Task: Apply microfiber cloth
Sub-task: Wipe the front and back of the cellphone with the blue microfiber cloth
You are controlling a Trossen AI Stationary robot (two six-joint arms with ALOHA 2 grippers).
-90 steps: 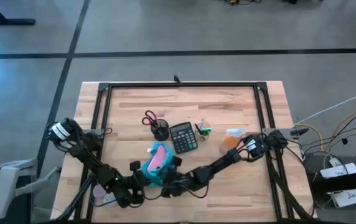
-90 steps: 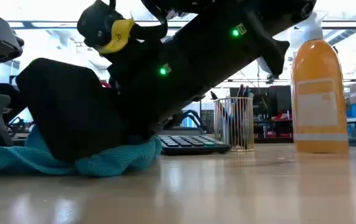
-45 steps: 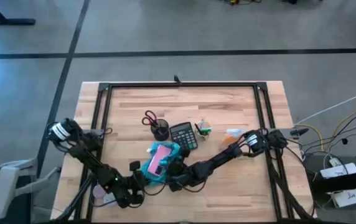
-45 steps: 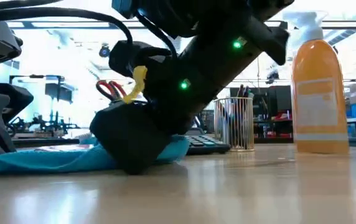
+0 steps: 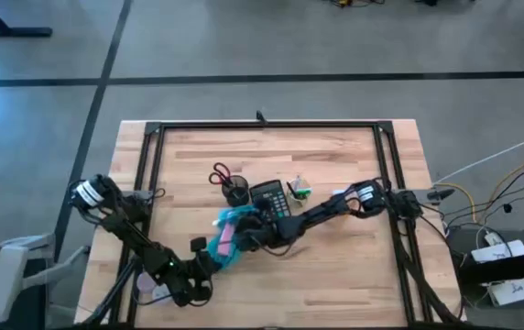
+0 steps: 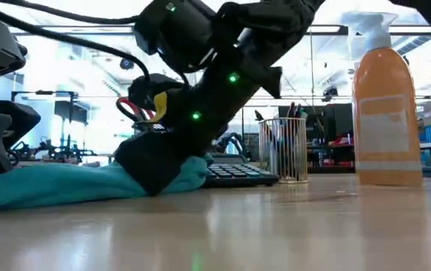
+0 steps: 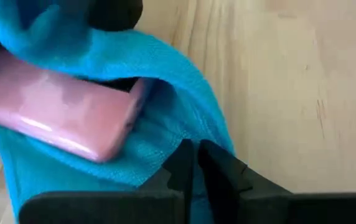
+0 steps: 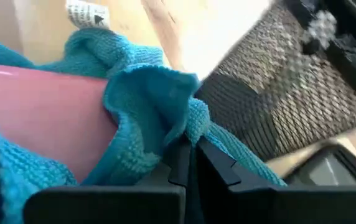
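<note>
Both grippers pinch the microfiber cloth (image 5: 234,226) on the wooden surface (image 5: 335,275).

The left gripper (image 5: 214,259) is at the near-left corner of the cloth, and its jaws are pressed together on the turquoise fabric, as the left wrist view shows. The cloth lies bunched near the middle of the surface, partly wrapped around a flat pink object (image 5: 225,238). The right gripper (image 5: 246,235) is at the cloth's far-right edge, just beside the black calculator (image 5: 272,201) and the mesh pen cup (image 5: 236,192); its jaws are closed on a fold of the cloth. The orange spray bottle (image 6: 385,105) stands well apart, further right.
</note>
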